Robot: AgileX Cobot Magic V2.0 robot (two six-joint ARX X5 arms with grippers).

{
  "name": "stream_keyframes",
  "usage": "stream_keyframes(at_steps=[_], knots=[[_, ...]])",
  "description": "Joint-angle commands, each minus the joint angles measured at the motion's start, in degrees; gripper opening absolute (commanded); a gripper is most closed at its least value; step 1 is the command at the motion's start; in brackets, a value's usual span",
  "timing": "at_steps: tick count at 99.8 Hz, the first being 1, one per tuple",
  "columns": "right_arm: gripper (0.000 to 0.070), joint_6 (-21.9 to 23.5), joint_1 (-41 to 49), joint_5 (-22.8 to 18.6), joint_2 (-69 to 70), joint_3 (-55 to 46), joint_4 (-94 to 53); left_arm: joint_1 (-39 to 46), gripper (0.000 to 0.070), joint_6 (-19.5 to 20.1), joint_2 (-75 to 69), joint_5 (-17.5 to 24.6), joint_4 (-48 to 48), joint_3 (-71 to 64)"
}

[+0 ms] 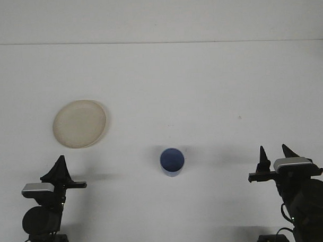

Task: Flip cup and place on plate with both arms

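Blue cup alone mid-worktop, both arms parked at the near edge.

Cup [172, 162] standing with its mouth up on the white worktop [203, 87], slightly toward 6 o'clock from the centre, touched by nothing. Cream plate [79, 124] lying flat at about 10 o'clock from the cup, well apart from it and bare. Left claw [58, 168] at roughly 9 o'clock from the cup, pointing up; open or closed cannot be told from this angle. Right claw [275, 155] at roughly 3 o'clock from the cup, two dark prongs pointing up with a clear gap between them, open and gripping nothing. Both claws well apart from cup and plate.
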Motion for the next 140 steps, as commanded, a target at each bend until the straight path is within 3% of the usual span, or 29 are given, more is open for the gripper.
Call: stream_keyframes(at_steps=[1, 66, 83, 123, 140], knots=[[0.0415, 0.17, 0.09, 0.13, 0.28, 0.55, 0.52, 0.11, 0.0012, 0.24, -0.07, 0.26, 0.59, -1.05], [0.0415, 0.22, 0.09, -0.11, 0.28, 0.55, 0.5, 0.11, 0.0012, -0.15, -0.07, 0.26, 0.63, -1.01], [0.0415, 0.22, 0.09, -0.09, 0.28, 0.55, 0.5, 0.09, 0.0012, -1.97, -0.07, 0.31, -0.17, 1.84], [0.0415, 0.22, 0.09, -0.09, 0.28, 0.55, 0.55, 0.11, 0.0012, -1.22, 10.01, 0.33, -20.72, 24.37], [0.0415, 0.22, 0.09, -0.09, 0.28, 0.55, 0.52, 0.09, 0.0012, -1.18, 21.88, 4.04, -32.68, 37.24]])
